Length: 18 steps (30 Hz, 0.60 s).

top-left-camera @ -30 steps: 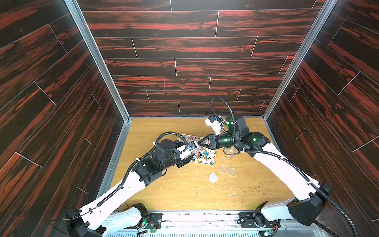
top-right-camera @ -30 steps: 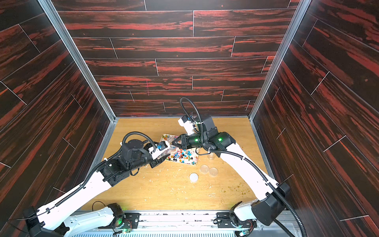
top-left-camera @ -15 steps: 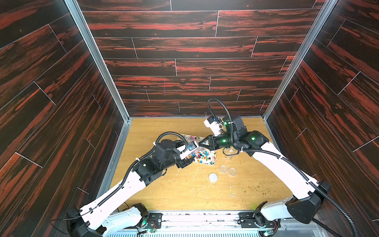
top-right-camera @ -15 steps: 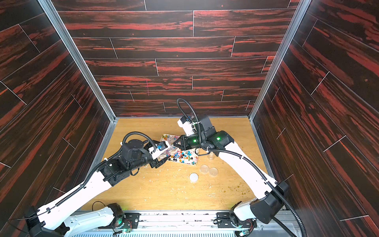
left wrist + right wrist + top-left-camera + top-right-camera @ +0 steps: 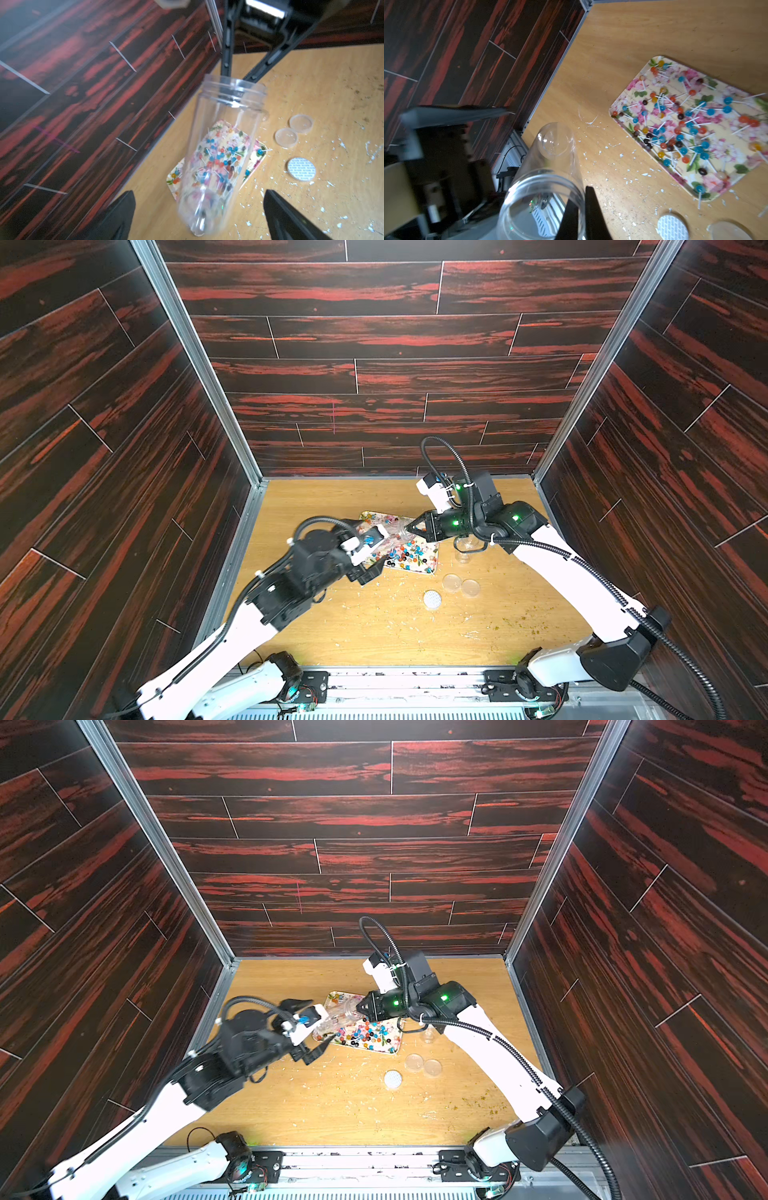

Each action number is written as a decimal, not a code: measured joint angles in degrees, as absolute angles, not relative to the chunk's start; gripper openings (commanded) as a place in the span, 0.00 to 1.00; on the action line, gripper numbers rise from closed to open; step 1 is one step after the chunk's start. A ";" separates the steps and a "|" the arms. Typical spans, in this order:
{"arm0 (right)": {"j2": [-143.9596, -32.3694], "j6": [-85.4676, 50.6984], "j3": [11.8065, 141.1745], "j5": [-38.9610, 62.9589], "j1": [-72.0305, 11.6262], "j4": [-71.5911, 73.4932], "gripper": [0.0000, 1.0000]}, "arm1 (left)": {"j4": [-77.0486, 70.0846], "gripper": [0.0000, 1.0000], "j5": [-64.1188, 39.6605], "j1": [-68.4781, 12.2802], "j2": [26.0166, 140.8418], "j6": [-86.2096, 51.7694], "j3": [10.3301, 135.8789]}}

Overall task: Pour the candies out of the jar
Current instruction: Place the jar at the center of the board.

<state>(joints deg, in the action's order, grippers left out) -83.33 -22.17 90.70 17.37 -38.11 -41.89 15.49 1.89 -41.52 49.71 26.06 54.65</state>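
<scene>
The clear plastic jar (image 5: 392,533) (image 5: 345,1013) hangs tilted over the left end of the flowered tray (image 5: 432,570) (image 5: 712,187), and it looks empty (image 5: 548,166). My right gripper (image 5: 409,529) (image 5: 580,195) is shut on the jar's rim, one finger inside the mouth and one outside. My left gripper (image 5: 311,1027) (image 5: 199,207) is open, its jaws wide on either side of the jar's base (image 5: 220,145) without touching it. The candies (image 5: 409,551) (image 5: 685,124), small coloured balls on thin pale sticks, lie spread over the tray.
Two clear lids (image 5: 452,583) (image 5: 470,588) and a white printed disc (image 5: 432,598) lie on the wooden table right of the tray's front corner. A small clear container (image 5: 465,549) stands under my right arm. Pale crumbs litter the table. Dark walls close three sides.
My left gripper has opened and let go of the jar's base. The right gripper has closed on the rim and now holds the jar alone.
</scene>
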 measured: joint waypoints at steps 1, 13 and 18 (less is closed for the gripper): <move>-83.44 -21.80 91.20 16.75 -37.43 -42.65 0.00 | 14.85 1.00 2.39 -41.52 48.21 25.56 54.22; -84.23 -16.69 101.19 6.07 -23.09 -52.45 0.00 | 13.47 1.00 3.84 -41.52 43.75 20.01 52.80; -84.20 -15.03 102.61 0.49 -16.93 -57.28 0.00 | 13.50 1.00 3.36 -41.52 43.31 18.70 51.00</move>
